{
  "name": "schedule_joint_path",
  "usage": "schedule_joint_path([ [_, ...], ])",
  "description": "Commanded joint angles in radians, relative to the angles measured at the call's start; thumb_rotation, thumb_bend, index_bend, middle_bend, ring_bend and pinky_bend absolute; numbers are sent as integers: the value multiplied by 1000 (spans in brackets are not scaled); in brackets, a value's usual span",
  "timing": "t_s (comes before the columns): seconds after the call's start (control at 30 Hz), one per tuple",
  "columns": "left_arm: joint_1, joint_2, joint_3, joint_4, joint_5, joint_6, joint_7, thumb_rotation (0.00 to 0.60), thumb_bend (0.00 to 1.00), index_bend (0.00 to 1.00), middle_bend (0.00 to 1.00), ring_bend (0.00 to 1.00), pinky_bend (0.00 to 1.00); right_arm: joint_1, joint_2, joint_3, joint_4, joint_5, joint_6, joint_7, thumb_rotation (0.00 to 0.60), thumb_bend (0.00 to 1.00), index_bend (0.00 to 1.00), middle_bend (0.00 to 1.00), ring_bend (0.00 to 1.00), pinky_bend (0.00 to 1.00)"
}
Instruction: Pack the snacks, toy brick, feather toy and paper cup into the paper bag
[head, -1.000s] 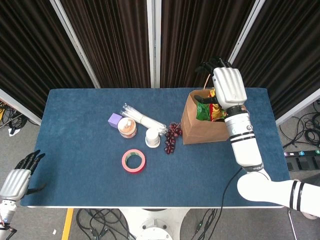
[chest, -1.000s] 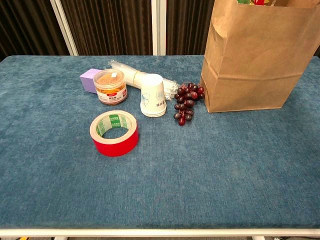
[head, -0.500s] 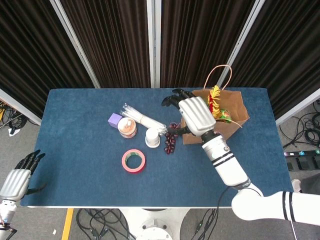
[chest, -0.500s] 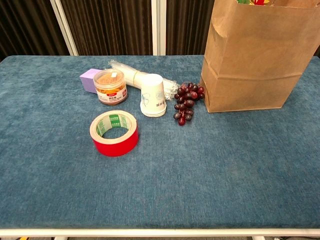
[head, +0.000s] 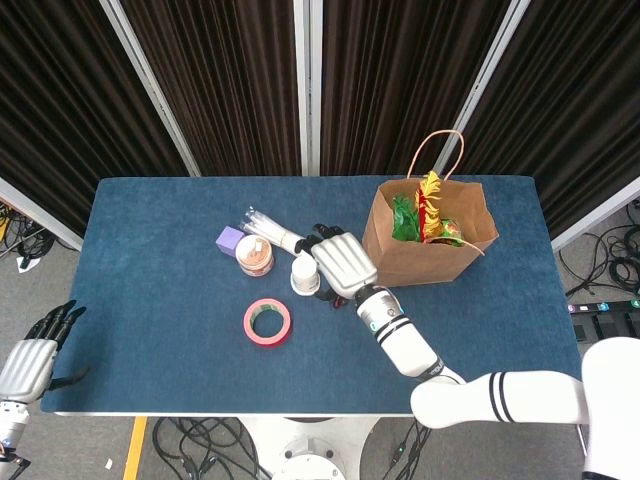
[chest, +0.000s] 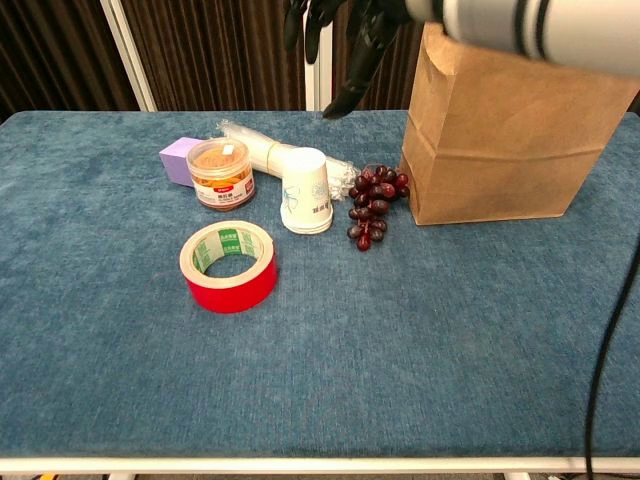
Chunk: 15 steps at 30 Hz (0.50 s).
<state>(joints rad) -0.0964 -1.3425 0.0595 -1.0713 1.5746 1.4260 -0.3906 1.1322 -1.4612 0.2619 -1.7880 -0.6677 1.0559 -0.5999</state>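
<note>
The brown paper bag (head: 430, 258) (chest: 515, 120) stands upright at the right, with the feather toy (head: 431, 193) and a green snack pack (head: 404, 218) sticking out of its top. An upside-down paper cup (head: 304, 277) (chest: 306, 190) stands mid-table. Left of it are a snack jar (head: 254, 256) (chest: 222, 172) and the purple toy brick (head: 229, 239) (chest: 177, 160). My right hand (head: 343, 265) (chest: 345, 30) hovers above the cup and grapes, fingers apart and pointing down, holding nothing. My left hand (head: 28, 365) hangs open off the table's left front corner.
A bunch of dark grapes (chest: 372, 203) lies between cup and bag. A red tape roll (head: 267, 322) (chest: 230, 266) sits in front of the jar. A clear plastic sleeve (head: 283, 236) lies behind the cup.
My right hand has left the bag's opening and swung left and down; it now hangs over the cup and grapes and shows in the chest view. The left hand barely moved.
</note>
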Motion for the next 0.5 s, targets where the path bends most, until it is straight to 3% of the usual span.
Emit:
schedule_joint_path([
  [0.03,2,-1,2,7,3,4,-7,600,264,138,86,24,167,44,-85,-21,96,43,-7,-59,600,0,282,309,121,233],
  [0.5,4,-2,8,26,15,13,-23,600,264,137,88,24,167,93,-291,-36,400,100,-70,-122,600,0,238,221,40,112],
])
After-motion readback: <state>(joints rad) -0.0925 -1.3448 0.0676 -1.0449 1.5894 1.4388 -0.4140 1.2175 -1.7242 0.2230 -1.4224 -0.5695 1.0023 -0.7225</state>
